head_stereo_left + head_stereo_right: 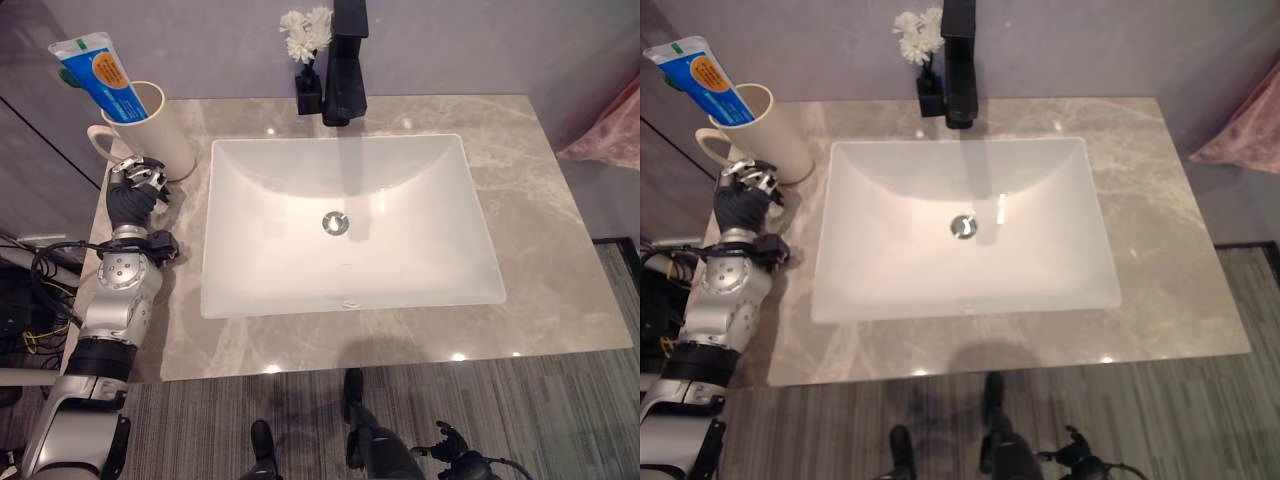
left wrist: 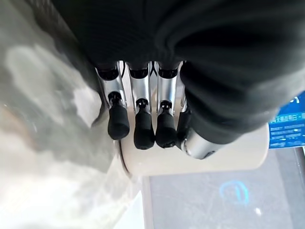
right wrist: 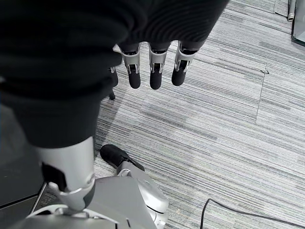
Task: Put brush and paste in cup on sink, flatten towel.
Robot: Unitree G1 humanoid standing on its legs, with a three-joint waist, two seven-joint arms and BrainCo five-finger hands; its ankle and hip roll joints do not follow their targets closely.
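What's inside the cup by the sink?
A blue-and-white toothpaste tube sticks out of the cream cup. The cup's wall hides whatever lies lower, so no brush can be confirmed. The left hand is beside it.

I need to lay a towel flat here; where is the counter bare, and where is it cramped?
Bare: counter right of the basin. Crowded: the rear left corner, with cup, paste and left hand; faucet and flowers behind.

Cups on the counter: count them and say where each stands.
1. The cup stands at the counter's back left corner, beside the sink, a toothpaste tube in it, the left hand just in front.
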